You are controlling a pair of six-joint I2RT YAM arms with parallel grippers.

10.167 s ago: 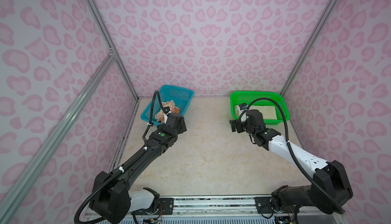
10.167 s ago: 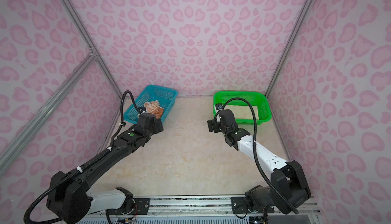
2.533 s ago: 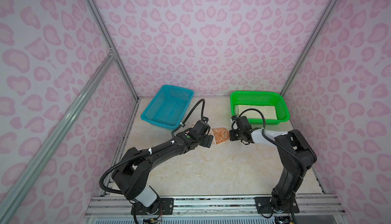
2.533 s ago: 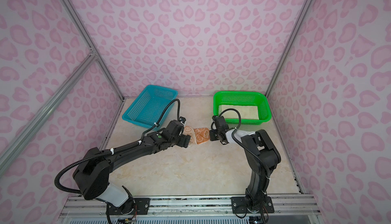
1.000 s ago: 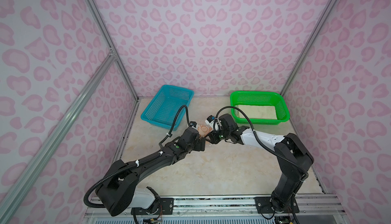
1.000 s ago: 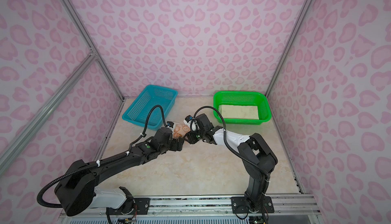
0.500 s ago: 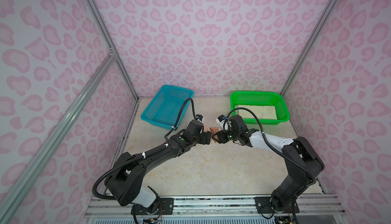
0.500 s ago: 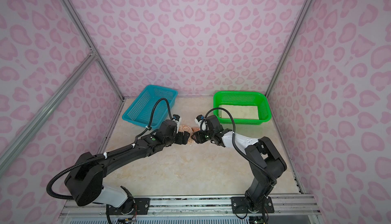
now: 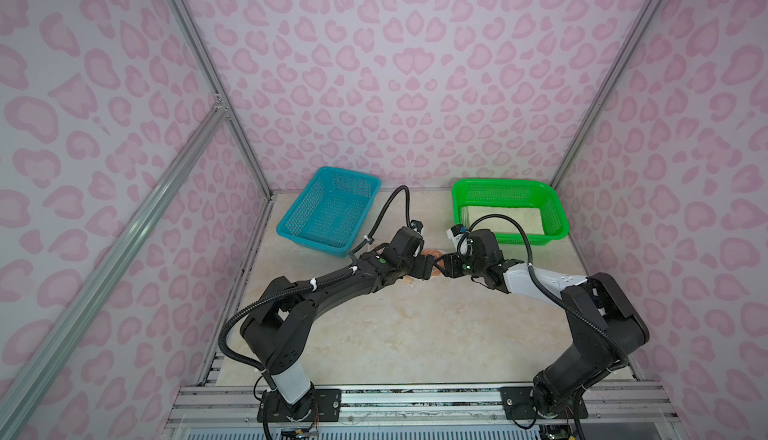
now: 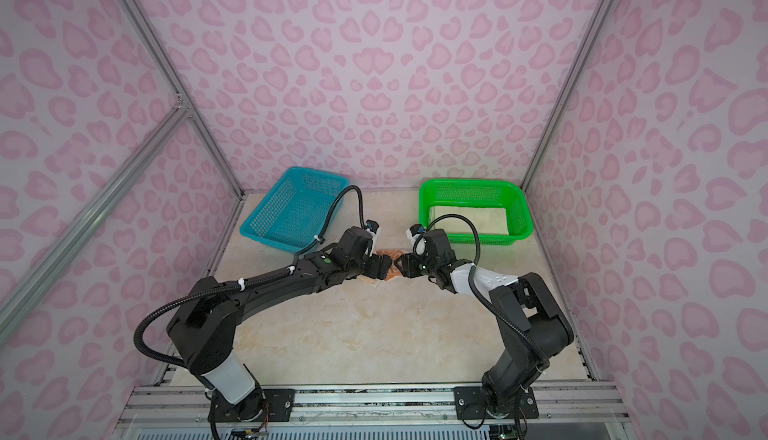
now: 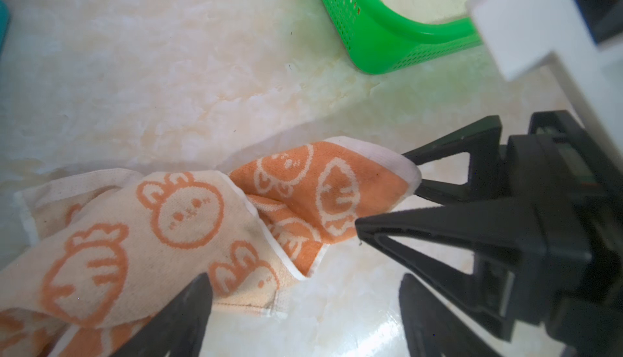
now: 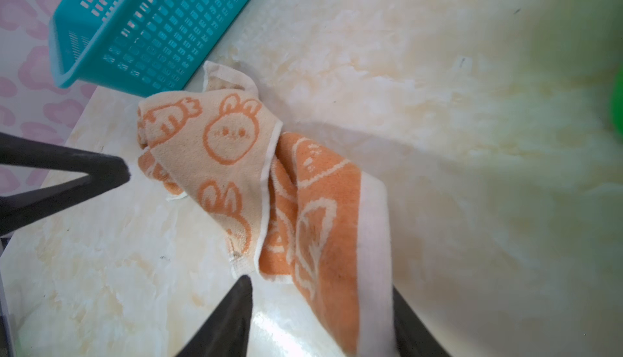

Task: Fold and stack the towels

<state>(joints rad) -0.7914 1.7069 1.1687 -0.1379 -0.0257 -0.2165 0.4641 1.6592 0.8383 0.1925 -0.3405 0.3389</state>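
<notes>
The peach towel point(image 11: 188, 210) lies crumpled on the table point(image 12: 455, 176), in the narrow space where the two grippers meet tip to tip.

The left gripper point(image 11: 305, 281) has its jaws spread wide. The towel's cream fold, printed with rabbit faces and carrots, sits ahead of one finger and partly under it. Between these jaws there is mostly open table, with only the fold's hemmed edge reaching in.

The right gripper point(image 12: 320, 284) also holds its jaws apart, but less widely. The towel's orange end runs in between them. Its white hem lies along the inner side of one finger, and a loose corner just touches the tip of the other. The cloth there looks slack, not squeezed. From the left wrist, the right fingertips straddle the hemmed corner, and a shadow lies under it.

In both top views the two sets of tips face each other, almost touching, so there is scarcely any room between them. Only scraps of orange show around the black fingers. Behind both wrists, toward the arm bases, open table stretches wide.

The blue basket point(image 12: 145, 35) stands out beyond the right jaws, its wall near the towel's far hem. The green basket point(image 11: 387, 45) has its near wall just behind the right wrist. A pale towel point(image 9: 503, 218) lies flat inside it.
</notes>
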